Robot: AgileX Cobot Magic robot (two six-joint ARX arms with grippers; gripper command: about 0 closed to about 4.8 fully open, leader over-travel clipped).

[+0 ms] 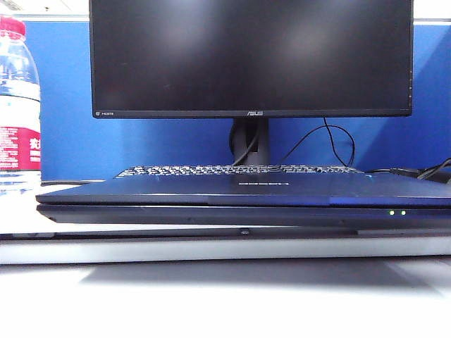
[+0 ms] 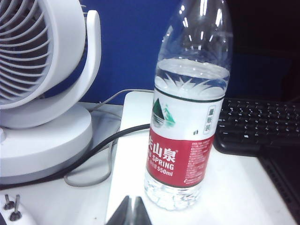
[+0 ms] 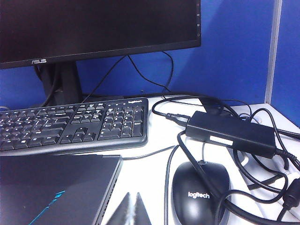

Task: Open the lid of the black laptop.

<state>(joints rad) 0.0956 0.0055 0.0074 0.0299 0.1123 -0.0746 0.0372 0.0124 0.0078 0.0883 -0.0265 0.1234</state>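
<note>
Laptop shut, both arms off it

The left gripper [image 2: 131, 209], narrow, hovers by the water bottle [image 2: 187, 112] and could topple it; the black laptop [image 1: 239, 201] lies mid-bench, lid [image 1: 211, 191] down; the right gripper [image 3: 131, 206], narrow, hovers near its corner.

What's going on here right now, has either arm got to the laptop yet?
Not yet. The black laptop sits closed in front of the monitor, its lid flat and green lights on. Neither gripper touches it. The left gripper hangs shut beside the water bottle and the fan. The right gripper hangs shut past the laptop's corner, near the mouse, charger and keyboard.
</note>
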